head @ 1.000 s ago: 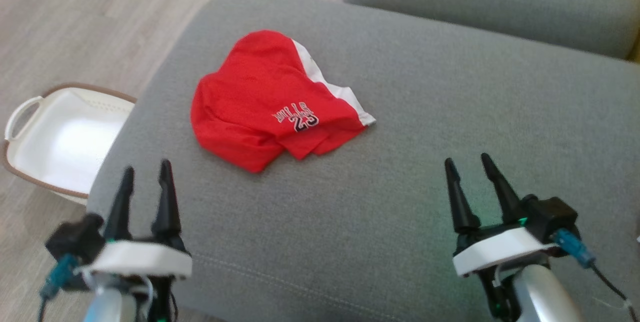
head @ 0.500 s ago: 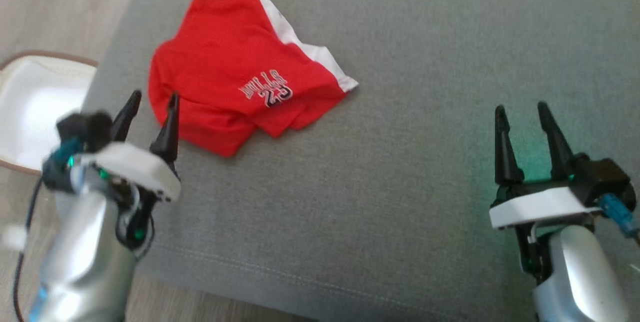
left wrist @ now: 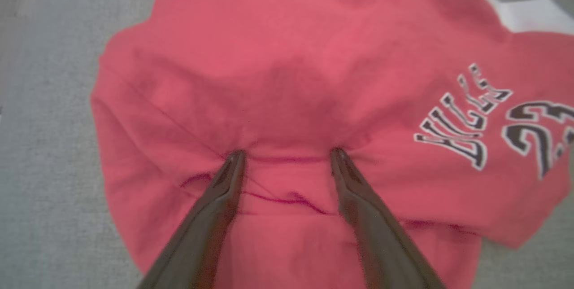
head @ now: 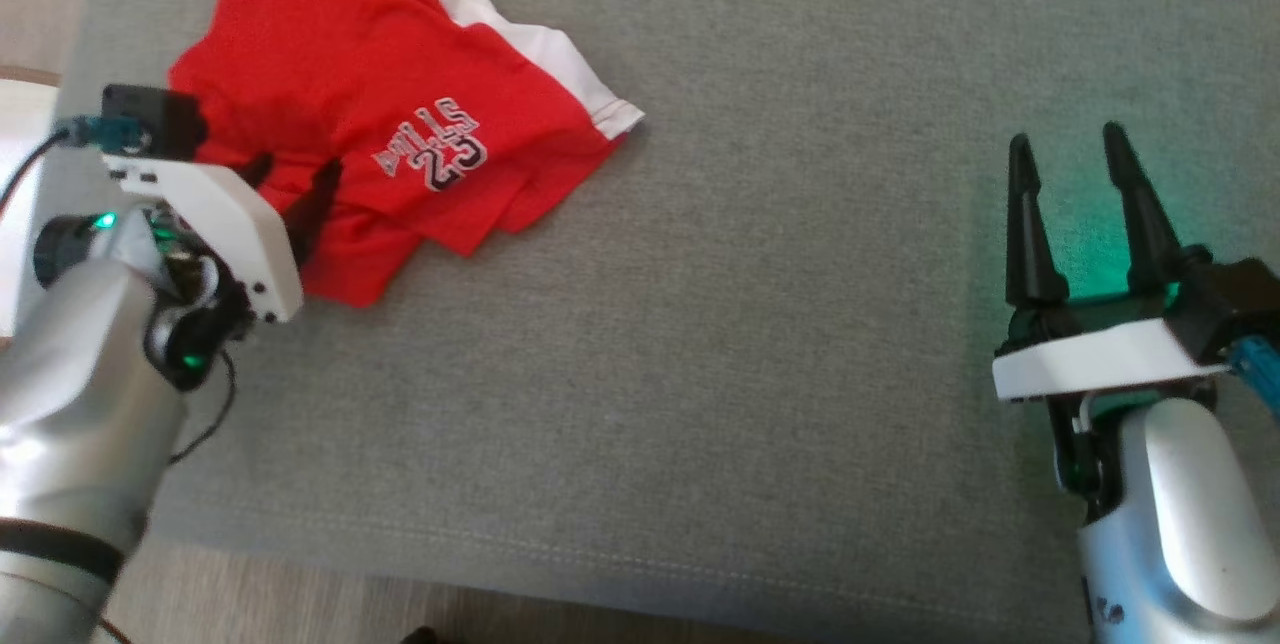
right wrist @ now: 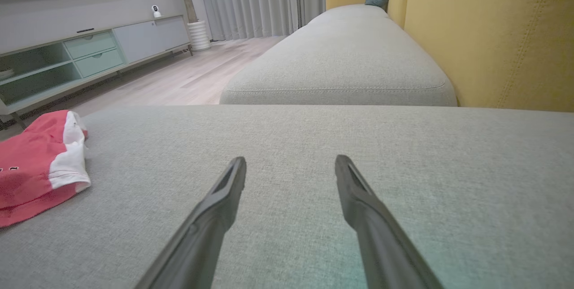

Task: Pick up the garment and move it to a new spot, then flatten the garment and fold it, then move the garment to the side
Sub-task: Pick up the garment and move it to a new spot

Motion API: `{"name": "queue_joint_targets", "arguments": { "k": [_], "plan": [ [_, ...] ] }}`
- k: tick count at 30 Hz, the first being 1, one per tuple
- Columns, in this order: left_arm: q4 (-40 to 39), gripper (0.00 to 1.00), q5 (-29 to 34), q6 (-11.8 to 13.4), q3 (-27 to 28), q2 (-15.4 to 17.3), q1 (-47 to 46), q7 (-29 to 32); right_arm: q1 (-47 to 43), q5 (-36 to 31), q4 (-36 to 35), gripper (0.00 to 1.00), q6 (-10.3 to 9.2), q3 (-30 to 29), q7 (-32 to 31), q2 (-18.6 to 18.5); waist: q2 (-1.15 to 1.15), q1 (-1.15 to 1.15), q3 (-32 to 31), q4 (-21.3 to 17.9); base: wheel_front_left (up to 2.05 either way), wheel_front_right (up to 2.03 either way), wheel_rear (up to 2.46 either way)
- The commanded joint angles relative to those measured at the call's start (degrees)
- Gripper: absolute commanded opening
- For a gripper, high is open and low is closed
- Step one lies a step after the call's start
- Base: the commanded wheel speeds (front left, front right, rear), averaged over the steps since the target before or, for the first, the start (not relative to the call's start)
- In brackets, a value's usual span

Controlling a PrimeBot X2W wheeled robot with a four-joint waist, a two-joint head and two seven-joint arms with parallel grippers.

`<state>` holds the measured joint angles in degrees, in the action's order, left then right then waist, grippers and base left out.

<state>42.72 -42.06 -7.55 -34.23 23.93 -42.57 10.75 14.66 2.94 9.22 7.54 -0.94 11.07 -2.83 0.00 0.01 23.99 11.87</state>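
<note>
I am on the first step, the pick-up; the red garment [head: 380, 114] lies rumpled on the grey sofa cushion [head: 750, 324], towards its left side. My left pincer [left wrist: 287, 153] stands spread wide with both fingertips pressed into the cloth, a ridge of fabric between them, nothing pinched yet; my right pincer [head: 1066, 139] is likewise spread and empty, over bare cushion well apart from the garment. Next, I judge, the left must close on that ridge firmly enough to catch the layers, then lift clear before carrying.
</note>
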Motion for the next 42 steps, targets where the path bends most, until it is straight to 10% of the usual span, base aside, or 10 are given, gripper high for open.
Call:
{"name": "queue_joint_targets", "arguments": {
  "k": [1,3,4,5,27,42],
  "plan": [
    [-0.3,1.0,-0.8,0.1,1.2,3.8,-2.2,0.6,1.5,-0.3,-2.4,1.0,-0.05,1.2,-0.2,0.0,0.0,-0.01,1.0,-1.0,0.0,0.0,0.0],
    [0.9,1.0,-2.6,0.1,-0.4,4.6,-3.3,1.2,1.7,-0.3,-2.8,1.0,-0.05,1.2,-0.2,0.0,0.0,-0.01,1.3,-1.4,0.0,0.0,0.0],
    [1.4,0.6,-3.4,0.1,-1.2,4.9,-3.7,1.6,1.7,-0.2,-2.9,1.0,-0.05,1.1,-0.1,0.0,0.0,-0.01,1.5,-1.6,0.0,0.0,0.0],
    [1.8,0.0,-4.0,0.1,-2.0,5.1,-4.1,1.6,1.8,-0.2,-3.0,1.0,-0.05,1.0,-0.1,0.0,0.0,-0.01,1.5,-1.7,0.0,0.0,0.0],
    [-5.4,0.0,-17.5,0.4,-2.3,4.1,-4.3,-13.6,0.2,5.0,4.8,1.0,-0.05,2.2,3.3,0.0,0.0,-0.01,-11.5,-3.5,0.0,0.0,0.0],
    [-21.7,0.0,-20.9,12.6,-0.9,-5.3,-3.6,-13.0,1.7,6.1,5.6,1.0,-0.05,2.8,3.9,0.0,0.0,-0.01,-12.7,-9.5,0.0,0.0,0.0]
  ]
}}
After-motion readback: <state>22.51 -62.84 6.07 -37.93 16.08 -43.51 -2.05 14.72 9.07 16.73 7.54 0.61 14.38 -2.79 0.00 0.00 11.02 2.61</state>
